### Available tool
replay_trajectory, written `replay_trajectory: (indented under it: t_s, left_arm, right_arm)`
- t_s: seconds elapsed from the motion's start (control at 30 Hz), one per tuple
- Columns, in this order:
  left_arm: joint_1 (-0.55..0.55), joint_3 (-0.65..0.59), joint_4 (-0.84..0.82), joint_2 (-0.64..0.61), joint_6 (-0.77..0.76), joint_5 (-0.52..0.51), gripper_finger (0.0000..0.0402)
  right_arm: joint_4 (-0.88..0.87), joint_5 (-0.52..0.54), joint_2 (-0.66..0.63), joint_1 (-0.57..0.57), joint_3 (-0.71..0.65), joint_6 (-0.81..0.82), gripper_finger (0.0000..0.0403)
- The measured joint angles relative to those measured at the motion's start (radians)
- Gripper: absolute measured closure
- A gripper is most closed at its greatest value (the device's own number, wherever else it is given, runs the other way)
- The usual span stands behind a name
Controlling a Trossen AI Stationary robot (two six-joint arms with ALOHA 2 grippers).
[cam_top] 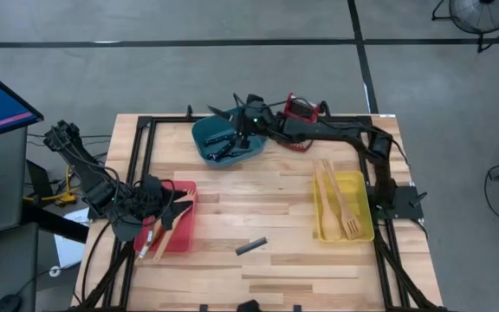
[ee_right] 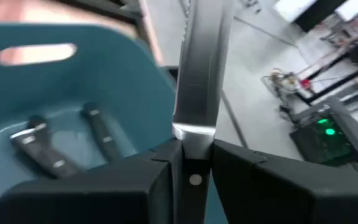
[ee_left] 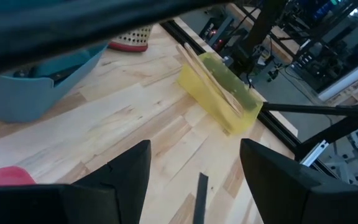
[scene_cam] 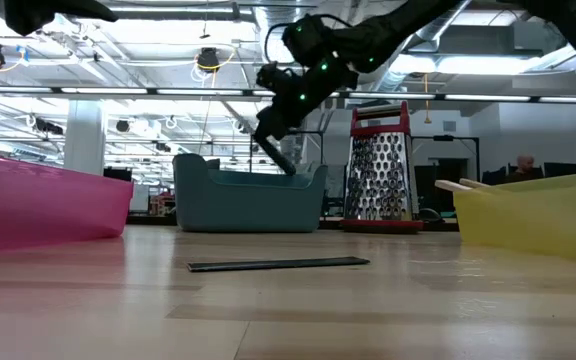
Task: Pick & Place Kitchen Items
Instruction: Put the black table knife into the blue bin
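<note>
Sorting appears well advanced but incomplete. Right gripper (cam_top: 236,130) hangs over the teal bin (cam_top: 204,137) near the table's far edge, its fingers clamped on a black-handled steel knife (ee_right: 199,81); the wrist view shows the knife gripped just below the blade, pointing away from the camera. At least two black-handled knives (ee_right: 48,152) already lie on the bin's floor. The held knife is above the bin and not yet released, so this placement counts as pending.

Yellow bin (cam_top: 358,186) by the right edge holds pale wooden utensils (cam_top: 340,204), a fork among them. Red bin (cam_top: 183,227) toward the left edge holds a few more items (cam_top: 156,238), partly hidden by the left gripper (cam_top: 165,208), which waits over it with fingers apart and nothing between them.

One dark flat bar lies loose on the table (cam_top: 258,204) toward the near edge, between the red and yellow bins. Judged outstanding: release of the held knife, then collection of that loose bar. A box grater (cam_top: 300,111) stands at the far edge beside the teal bin.
</note>
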Motion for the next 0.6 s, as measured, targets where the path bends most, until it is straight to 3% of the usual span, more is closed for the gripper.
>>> replay_trajectory:
  t_s: [0.6]
  left_arm:
    - [0.000, 0.000, 0.002, 0.000, 0.000, -0.020, 0.0174]
  right_arm:
    - [-0.178, -0.021, 0.044, 0.018, -0.013, 0.078, 0.0331]
